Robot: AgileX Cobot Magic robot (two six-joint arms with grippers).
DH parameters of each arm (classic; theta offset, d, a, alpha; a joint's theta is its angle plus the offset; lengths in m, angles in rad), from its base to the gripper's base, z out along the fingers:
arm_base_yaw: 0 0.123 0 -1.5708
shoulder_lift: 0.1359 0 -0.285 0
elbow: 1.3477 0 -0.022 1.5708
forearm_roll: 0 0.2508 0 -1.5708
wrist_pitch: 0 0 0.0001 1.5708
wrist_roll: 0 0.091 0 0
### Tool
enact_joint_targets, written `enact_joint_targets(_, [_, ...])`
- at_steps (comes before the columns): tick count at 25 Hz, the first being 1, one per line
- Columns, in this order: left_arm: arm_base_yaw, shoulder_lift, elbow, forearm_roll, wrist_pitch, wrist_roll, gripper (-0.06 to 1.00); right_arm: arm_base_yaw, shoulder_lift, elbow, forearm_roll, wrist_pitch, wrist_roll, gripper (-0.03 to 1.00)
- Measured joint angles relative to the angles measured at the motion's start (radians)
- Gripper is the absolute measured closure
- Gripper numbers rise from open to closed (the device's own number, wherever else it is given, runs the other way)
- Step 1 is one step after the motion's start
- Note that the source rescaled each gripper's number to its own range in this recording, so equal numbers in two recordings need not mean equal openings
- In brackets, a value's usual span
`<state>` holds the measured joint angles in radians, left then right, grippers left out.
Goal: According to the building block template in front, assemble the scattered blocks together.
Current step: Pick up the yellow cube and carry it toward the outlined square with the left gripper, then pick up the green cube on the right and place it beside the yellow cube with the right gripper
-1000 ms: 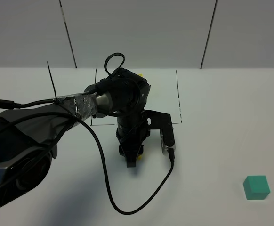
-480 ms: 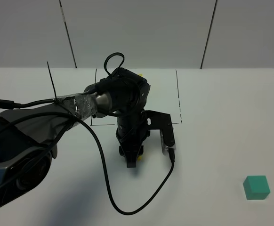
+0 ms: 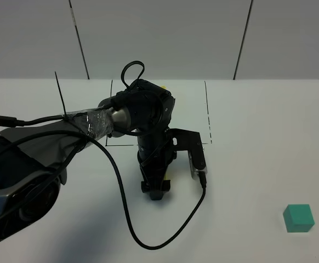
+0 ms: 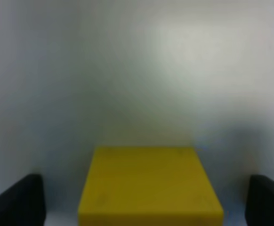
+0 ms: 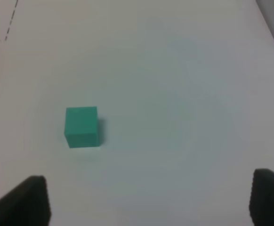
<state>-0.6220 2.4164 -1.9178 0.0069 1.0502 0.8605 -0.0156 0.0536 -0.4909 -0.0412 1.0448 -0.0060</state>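
The loose yellow cube (image 4: 149, 186) lies on the white table between the two fingers of my left gripper (image 4: 141, 207), with a gap on each side; the gripper is open. In the high view the left gripper (image 3: 155, 190) points down at the table's middle and hides most of that cube. The loose teal-green cube (image 3: 298, 217) sits at the front right; it also shows in the right wrist view (image 5: 82, 126). My right gripper (image 5: 146, 207) is open and empty, some way short of it. Of the template only a yellow sliver (image 3: 162, 86) shows behind the left arm.
A black-line rectangle (image 3: 208, 109) marks the template area at the back middle. The left arm's black cable (image 3: 121, 203) loops over the table in front. The table's far edge meets a grey panelled wall (image 3: 159, 38).
My left gripper has shifted slightly toward the front and still hides most of the yellow cube at its tip. The teal-green cube has not moved.
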Motion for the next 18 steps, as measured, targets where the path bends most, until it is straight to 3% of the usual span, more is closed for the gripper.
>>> enact_joint_targets(5, [0.000, -0.010, 0.000, 0.004, 0.044, -0.095, -0.06, 0.000, 0.000, 0.000, 0.000, 0.000, 0.000, 0.26])
enact_joint_targets(12, [0.005, -0.130, 0.000, 0.015, 0.138, -0.329, -0.06, 0.000, 0.000, 0.000, 0.000, 0.000, 0.000, 0.26])
enact_joint_targets(18, [0.081, -0.258, 0.000, 0.053, 0.138, -0.478, -0.05, 0.000, 0.000, 0.000, 0.000, 0.000, 0.000, 0.26])
